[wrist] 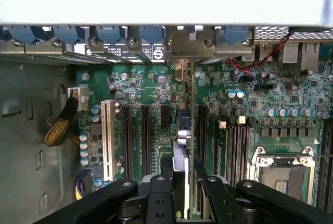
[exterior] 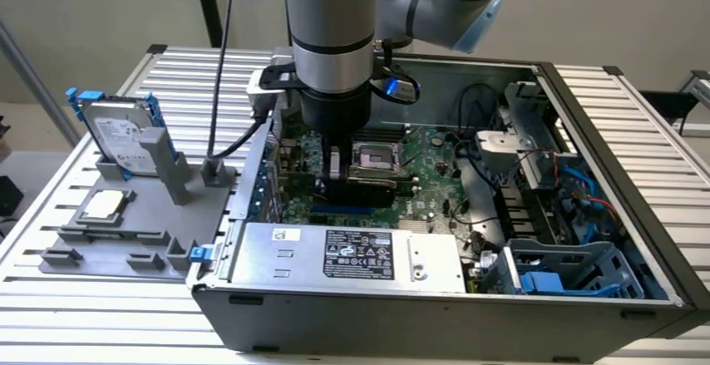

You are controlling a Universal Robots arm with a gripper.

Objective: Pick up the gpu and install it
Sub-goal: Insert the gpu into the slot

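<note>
The gpu [wrist: 183, 130] stands on edge over the green motherboard [wrist: 151, 83], in line with the black expansion slots. Its silver end bracket [wrist: 182, 44] sits against the rear wall of the case. My gripper [wrist: 183, 182] is shut on the card, with one black finger on each side of its near end. In the exterior view the gripper [exterior: 346, 170] reaches straight down into the open computer case [exterior: 621, 174]. The dark gpu [exterior: 372, 187] shows just beneath it, beside the CPU socket [exterior: 375, 157].
A silver hard drive with blue rails [exterior: 120, 136] and a small square CPU chip [exterior: 102, 205] rest in grey holders on the exterior view's left. The power supply [exterior: 355, 253] fills the case front. Cables and a blue drive cage [exterior: 566, 269] crowd the right. A white slot [wrist: 108, 140] lies beside the black ones.
</note>
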